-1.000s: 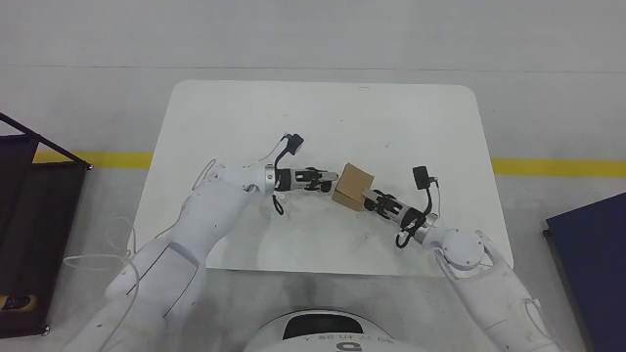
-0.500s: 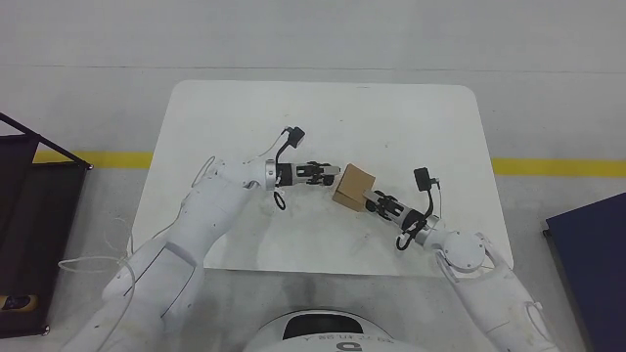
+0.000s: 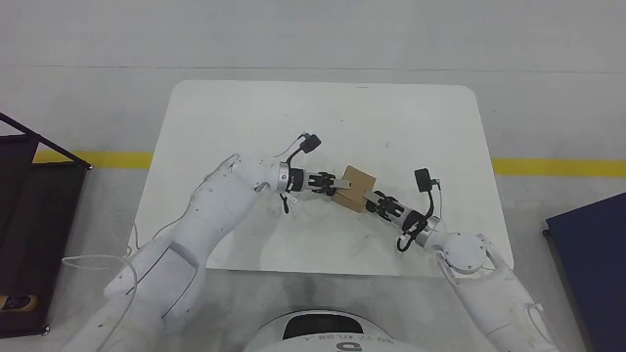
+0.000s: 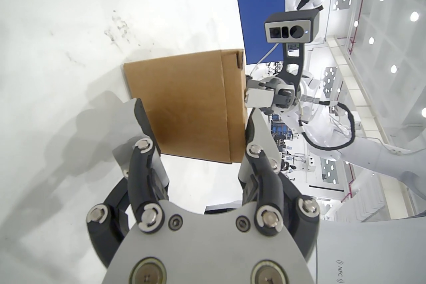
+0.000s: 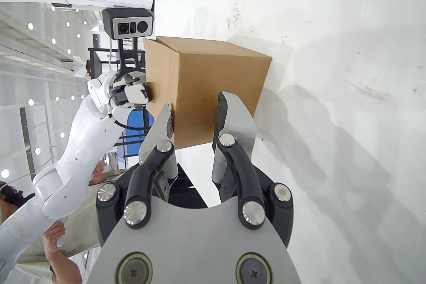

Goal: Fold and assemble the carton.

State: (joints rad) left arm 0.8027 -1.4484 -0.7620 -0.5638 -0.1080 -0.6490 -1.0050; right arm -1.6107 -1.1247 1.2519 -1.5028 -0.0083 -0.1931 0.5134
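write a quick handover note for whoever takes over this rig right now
Left gripper: part open around the carton, fingers on opposite sides.
Right gripper: shut over a corner of it, from the other end.
Carton: between both grippers, near the middle of the table.
Done: squared up into a box.
Left: end flaps unclear; check and close them.

top: on robot above arms, looks down, far off, takes in whole table [image 3: 411, 117] | left wrist: just behind left gripper [image 4: 195, 112], close, faces right | right wrist: just behind right gripper [image 5: 194, 105], close, faces left | shared: carton [image 3: 358, 184] in all three; wrist views face each other
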